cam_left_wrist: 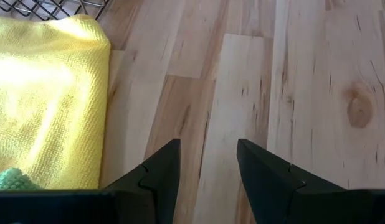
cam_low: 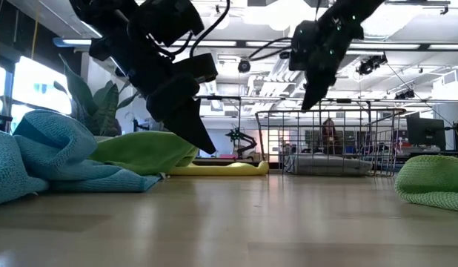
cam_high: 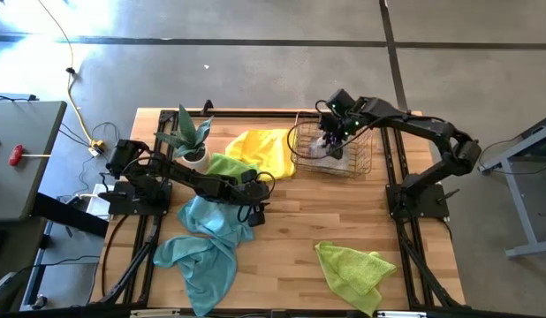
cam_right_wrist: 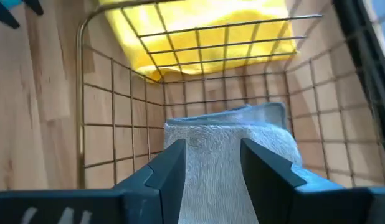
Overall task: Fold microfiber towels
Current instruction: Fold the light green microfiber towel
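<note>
Right now your right gripper is hovering in the wire basket with jaws parted, grasping nothing, grey towel lying folded directly below and ahead, while your left gripper is waiting released over the desk beside the yellow towel.

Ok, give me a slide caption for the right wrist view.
Right end effector open above a folded grey towel in the wire basket, yellow towel beyond.

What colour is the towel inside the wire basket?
The folded towel is grey, seen best in the right wrist view.
</note>
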Robot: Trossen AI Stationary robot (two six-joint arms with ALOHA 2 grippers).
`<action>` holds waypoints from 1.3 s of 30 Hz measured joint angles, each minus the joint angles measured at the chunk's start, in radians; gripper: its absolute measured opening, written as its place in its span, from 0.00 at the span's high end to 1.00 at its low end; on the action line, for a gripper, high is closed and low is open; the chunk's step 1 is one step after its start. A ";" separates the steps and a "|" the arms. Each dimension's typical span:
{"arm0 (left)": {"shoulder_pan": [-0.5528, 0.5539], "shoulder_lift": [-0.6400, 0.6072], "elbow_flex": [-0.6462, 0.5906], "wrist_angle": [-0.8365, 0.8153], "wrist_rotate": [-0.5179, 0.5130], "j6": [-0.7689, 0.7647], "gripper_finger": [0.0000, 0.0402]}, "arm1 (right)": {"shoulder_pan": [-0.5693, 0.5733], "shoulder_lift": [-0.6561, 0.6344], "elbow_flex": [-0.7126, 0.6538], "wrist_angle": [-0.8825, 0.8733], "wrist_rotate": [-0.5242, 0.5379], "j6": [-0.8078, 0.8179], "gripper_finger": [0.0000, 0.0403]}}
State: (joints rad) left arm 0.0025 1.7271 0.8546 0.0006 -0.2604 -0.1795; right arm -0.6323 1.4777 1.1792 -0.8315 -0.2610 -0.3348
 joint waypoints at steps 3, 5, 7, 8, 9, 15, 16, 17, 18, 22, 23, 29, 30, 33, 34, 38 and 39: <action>-0.002 0.000 0.000 0.000 0.008 0.000 0.63 | 0.012 0.000 0.055 -0.091 0.000 0.074 0.64; -0.002 0.000 0.000 0.000 0.026 0.000 0.63 | 0.035 0.000 0.083 -0.162 0.000 0.123 0.64; -0.002 0.000 0.000 0.000 0.039 0.000 0.63 | 0.075 0.000 0.097 -0.222 -0.001 0.170 0.64; -0.002 0.000 0.000 0.000 0.041 0.000 0.63 | 0.099 0.000 0.097 -0.245 -0.004 0.194 0.64; -0.002 0.000 0.000 0.000 0.041 0.000 0.63 | 0.126 0.000 0.097 -0.271 -0.012 0.218 0.64; -0.002 0.000 0.000 0.008 0.042 0.000 0.63 | 0.339 0.000 0.097 -0.388 -0.054 0.315 0.64; -0.002 0.000 0.000 0.011 0.042 0.000 0.63 | 0.377 0.000 0.097 -0.397 -0.053 0.334 0.64; -0.002 0.000 0.000 0.015 0.042 0.000 0.63 | 0.416 0.000 0.097 -0.400 -0.052 0.355 0.64; -0.003 0.000 0.000 0.021 0.042 0.000 0.63 | 0.455 0.000 0.097 -0.400 -0.048 0.379 0.64; -0.011 0.000 0.000 0.039 0.042 -0.002 0.63 | 0.615 0.000 0.094 -0.376 -0.014 0.549 0.64; -0.016 0.000 0.000 0.047 0.042 -0.002 0.63 | 0.657 0.000 0.087 -0.360 0.006 0.601 0.64; -0.060 0.000 0.000 0.100 0.042 -0.003 0.63 | 0.917 0.000 0.006 -0.305 0.098 0.953 0.64; -0.070 0.000 0.000 0.112 0.043 -0.008 0.63 | 0.956 0.000 -0.009 -0.305 0.096 1.023 0.64; -0.098 0.000 0.000 0.157 0.043 -0.034 0.63 | 1.070 0.000 -0.049 -0.293 0.083 1.248 0.64; -0.108 0.000 0.000 0.175 0.043 -0.038 0.63 | 1.104 0.000 -0.059 -0.288 0.075 1.314 0.64; -0.146 0.000 0.000 0.235 0.043 -0.045 0.63 | 1.222 0.000 -0.087 -0.218 0.082 1.526 0.64; -0.156 0.000 0.000 0.246 0.043 -0.045 0.63 | 1.248 0.000 -0.095 -0.185 0.097 1.568 0.64</action>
State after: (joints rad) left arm -0.1533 1.7275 0.8547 0.2463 -0.2176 -0.2245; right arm 0.6153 1.4773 1.0840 -1.0168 -0.1641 1.2330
